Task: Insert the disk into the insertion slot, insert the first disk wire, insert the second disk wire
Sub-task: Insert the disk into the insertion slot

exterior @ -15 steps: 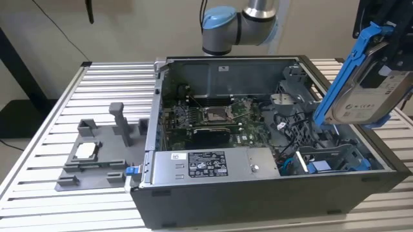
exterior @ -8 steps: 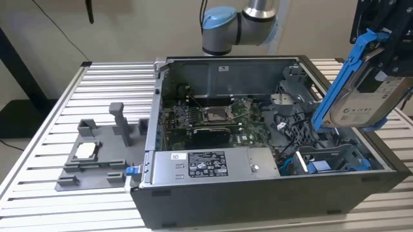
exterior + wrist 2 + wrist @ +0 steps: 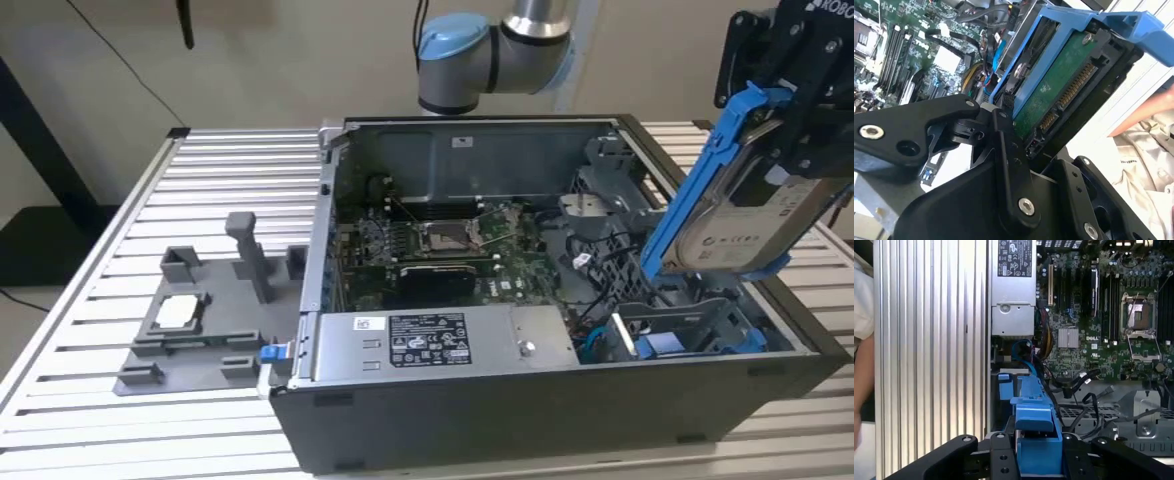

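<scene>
The fingers [image 3: 1000, 460] clamp the disk [image 3: 741, 225] by its blue frame. The gripper [image 3: 790, 150] holds it tilted, one end down, above the case [image 3: 534, 430] corner that houses the slot [image 3: 681, 325], probably to aim it for entry. The second wrist view shows its green board [image 3: 1051, 87] and connector [image 3: 1074, 87]; the exterior view shows its label [image 3: 734, 240].

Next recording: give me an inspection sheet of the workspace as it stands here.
Surface: slatted metal table carrying an open computer case.
Job's things: the disk tilted in the air over the insertion slot, not in it.
Clutter: grey fixture on the table beside the case.
Grippers: gripper shut on the disk's blue frame.
Cables: dark cables loose inside the case by the slot.
Surroundings: a person's arm beside the table.
</scene>
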Available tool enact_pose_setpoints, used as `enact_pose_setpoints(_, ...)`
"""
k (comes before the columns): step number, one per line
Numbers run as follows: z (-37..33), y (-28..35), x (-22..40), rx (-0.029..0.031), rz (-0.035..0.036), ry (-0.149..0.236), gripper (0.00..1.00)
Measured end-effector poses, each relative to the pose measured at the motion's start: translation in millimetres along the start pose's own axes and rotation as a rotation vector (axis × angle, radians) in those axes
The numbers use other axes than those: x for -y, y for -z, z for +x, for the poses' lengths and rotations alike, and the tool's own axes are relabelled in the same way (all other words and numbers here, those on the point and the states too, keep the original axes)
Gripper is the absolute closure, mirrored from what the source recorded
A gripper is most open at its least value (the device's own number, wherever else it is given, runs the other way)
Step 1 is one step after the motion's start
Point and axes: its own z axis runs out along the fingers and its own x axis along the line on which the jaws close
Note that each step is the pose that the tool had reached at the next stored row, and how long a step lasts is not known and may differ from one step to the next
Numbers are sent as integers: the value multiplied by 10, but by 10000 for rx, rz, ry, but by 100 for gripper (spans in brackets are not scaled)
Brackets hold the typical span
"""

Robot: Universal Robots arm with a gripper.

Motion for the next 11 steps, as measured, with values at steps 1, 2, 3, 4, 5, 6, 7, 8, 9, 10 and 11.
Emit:
enact_pose_setpoints(1,0,-18,2,-4,1,85,67)
enact_pose_setpoints(2,0,-35,3,-4,2,153,67)
enact_pose_setpoints(3,0,-54,5,-6,5,193,67)
enact_pose_setpoints(4,0,-71,7,-7,7,212,67)
enact_pose_setpoints(5,0,-89,9,-7,8,226,67)
enact_pose_setpoints(6,1,-108,11,-7,9,234,67)
enact_pose_setpoints(7,1,-127,14,-7,10,235,67)
enact_pose_setpoints(8,1,-145,17,-7,10,235,67)
enact_pose_setpoints(9,2,-163,21,-4,11,236,67)
enact_pose_setpoints(10,3,-181,24,0,11,236,67)
enact_pose_setpoints(11,3,-198,28,2,11,235,67)
